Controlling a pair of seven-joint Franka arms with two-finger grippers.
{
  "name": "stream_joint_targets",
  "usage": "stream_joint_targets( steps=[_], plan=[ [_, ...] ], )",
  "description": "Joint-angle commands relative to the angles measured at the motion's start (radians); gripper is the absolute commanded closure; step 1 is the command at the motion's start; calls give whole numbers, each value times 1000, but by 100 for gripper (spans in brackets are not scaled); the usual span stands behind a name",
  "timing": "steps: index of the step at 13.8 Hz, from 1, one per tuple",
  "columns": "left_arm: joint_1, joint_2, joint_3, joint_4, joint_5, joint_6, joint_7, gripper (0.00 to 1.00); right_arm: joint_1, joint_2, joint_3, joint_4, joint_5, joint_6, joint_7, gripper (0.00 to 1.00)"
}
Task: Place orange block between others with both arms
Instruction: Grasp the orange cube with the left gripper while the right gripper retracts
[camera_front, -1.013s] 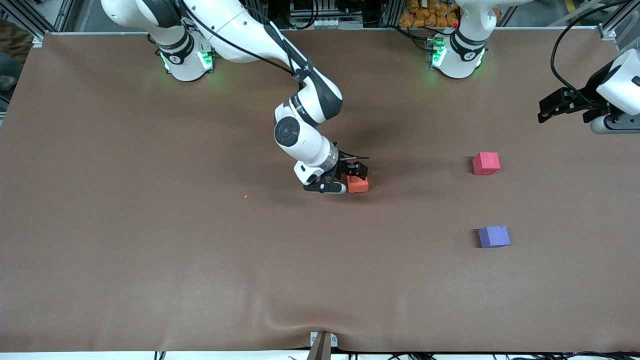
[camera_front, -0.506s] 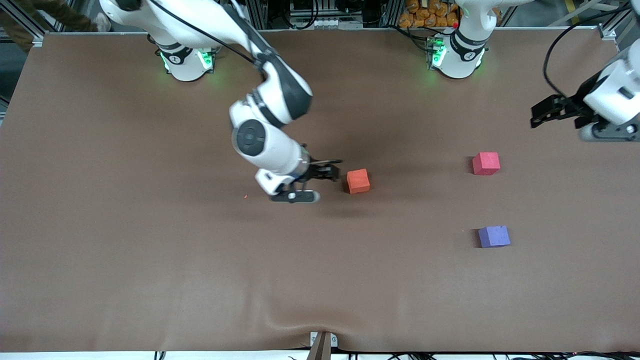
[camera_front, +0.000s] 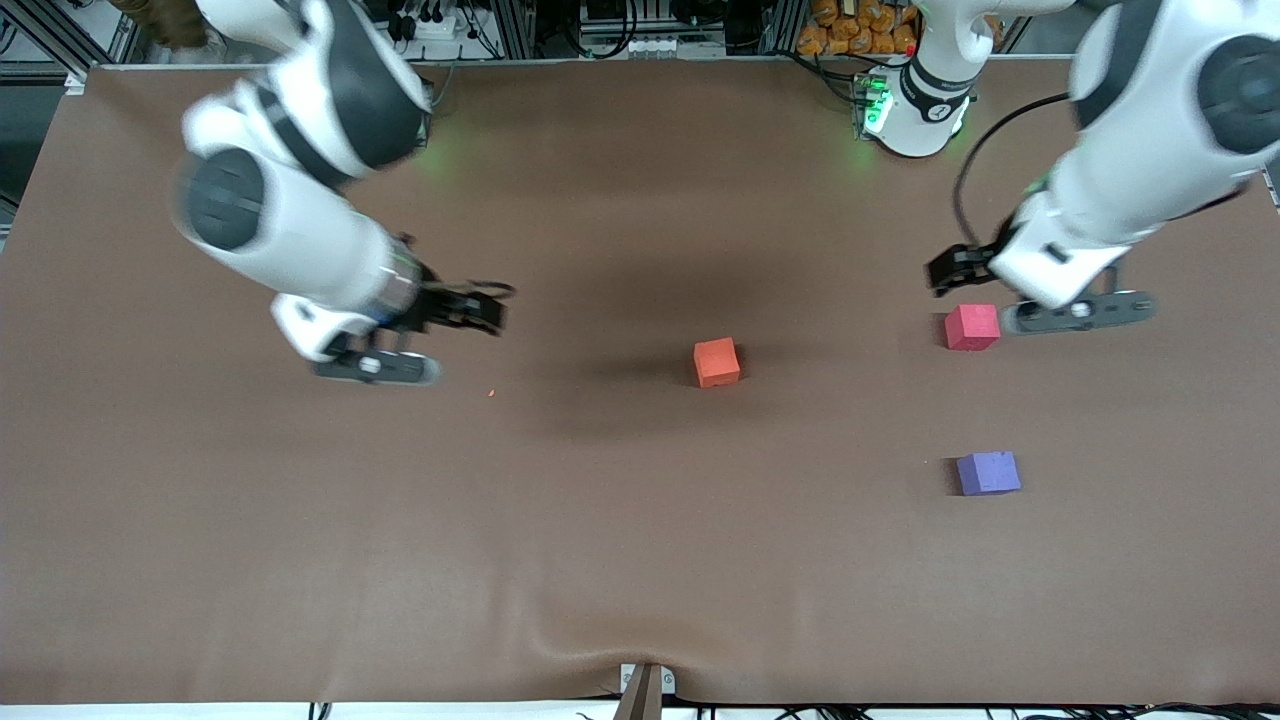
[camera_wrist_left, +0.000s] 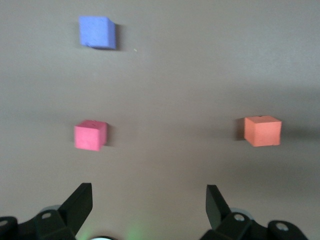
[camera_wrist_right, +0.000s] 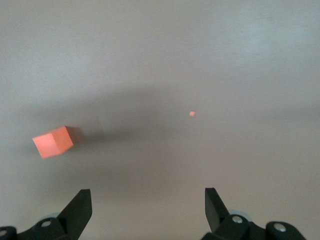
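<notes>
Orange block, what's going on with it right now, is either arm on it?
Neither. The orange block sits free mid-table. The right gripper is open and empty over bare cloth toward its own end. The left gripper is open above the pinkish-red cube; the bluish-purple cube lies nearer the camera. The gap between those two cubes is unfilled.

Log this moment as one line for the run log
orange block: on table, unheld, not yet between pink-red cube and purple cube | right end effector: open, empty | left end effector: open, over pink-red cube

Orange block (camera_front: 716, 362) apart from the others (camera_front: 972, 327).
</notes>
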Motion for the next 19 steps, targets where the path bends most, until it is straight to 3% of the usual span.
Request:
stream_joint_targets(
  steps=[1,5,9,13,16,19],
  plan=[
    [-64,53,-1,12,11,36,-120,0,-148,-106,54,-36,-44,-113,-133,0],
    [-172,156,-1,4,11,126,-338,0,-269,-176,36,-21,-116,-245,-302,0],
    [-268,268,-1,1,69,226,-514,0,-274,-219,-85,-24,-125,-322,-432,0],
    [-337,363,-1,3,110,327,-711,0,-283,-235,-150,-27,-193,-322,-575,0],
    [-377,429,-9,7,251,349,-717,0,-287,-249,-156,-30,-193,-324,-585,0],
    [-382,472,-13,7,276,413,-711,0,-287,-252,-158,-25,-199,-336,-581,0]
  ],
)
